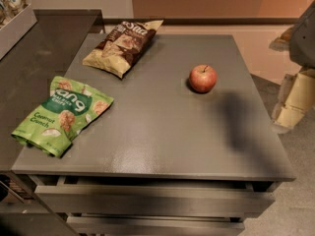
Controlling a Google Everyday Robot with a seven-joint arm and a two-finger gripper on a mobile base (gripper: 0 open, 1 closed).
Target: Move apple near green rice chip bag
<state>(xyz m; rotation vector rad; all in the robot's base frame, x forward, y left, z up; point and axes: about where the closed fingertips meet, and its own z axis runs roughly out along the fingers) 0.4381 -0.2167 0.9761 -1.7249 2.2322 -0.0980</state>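
The table has a smooth grey top with a soft, faintly dimpled sheen, and the apple on it has waxy red skin with yellowish patches. The green rice chip bag and the brown and cream chip bag are 2 crinkled pouches of glossy plastic film. The gripper, just off the table's right edge, looks like matt cream plastic.

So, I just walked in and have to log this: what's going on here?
Nothing is being handled at this moment. The apple sits alone on the grey table, right of centre. The green rice chip bag lies flat at the table's left edge, with a brown chip bag behind it. The robot's gripper hangs beyond the table's right side, touching none of them.
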